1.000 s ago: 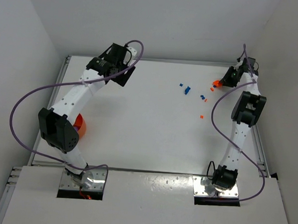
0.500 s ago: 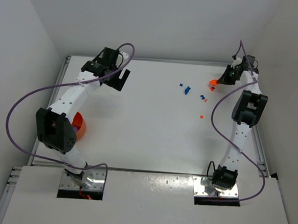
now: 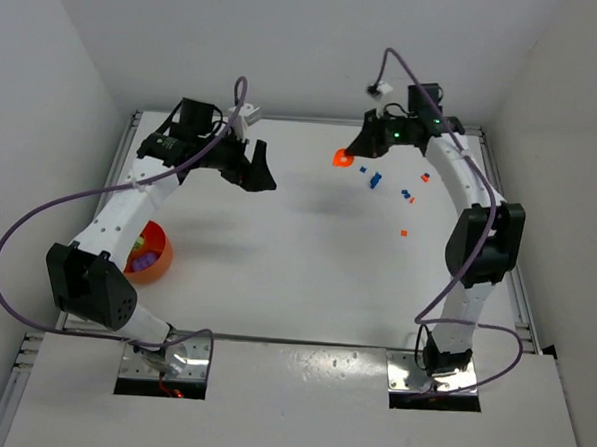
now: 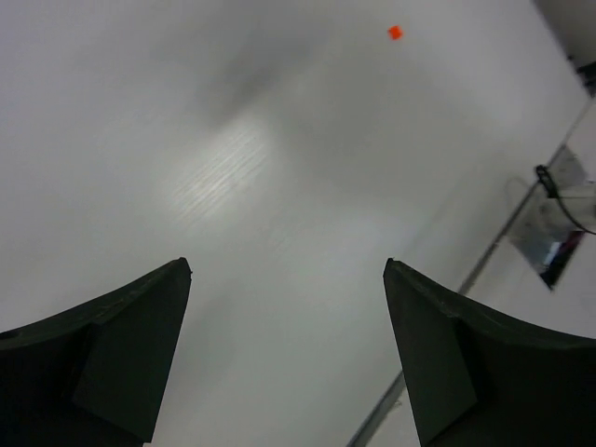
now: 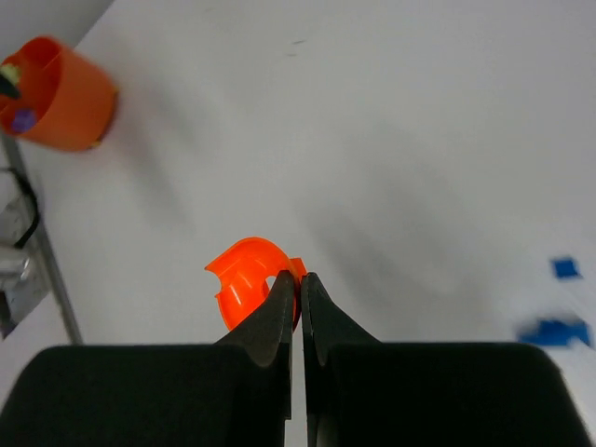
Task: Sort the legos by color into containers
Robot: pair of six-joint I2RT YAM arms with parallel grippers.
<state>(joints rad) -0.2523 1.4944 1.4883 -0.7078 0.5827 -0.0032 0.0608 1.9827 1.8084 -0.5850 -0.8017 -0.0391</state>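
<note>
Meanwhile the right gripper (image 5: 296, 279) pinched a small round orange piece (image 5: 240, 281) near the far edge; the left gripper (image 4: 287, 270) gaped wide.

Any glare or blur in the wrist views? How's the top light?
Left wrist: bright glare patch on the white table, left claw dark. Right wrist: small curved orange plastic piece in the right claw sharp, blue plastic bricks at right smeared. Top external: even light, faint shadows.

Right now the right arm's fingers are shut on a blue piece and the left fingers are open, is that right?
No, the piece in the right fingers is orange, not blue; the right wrist view shows it. The left fingers are open, as you said.
</note>
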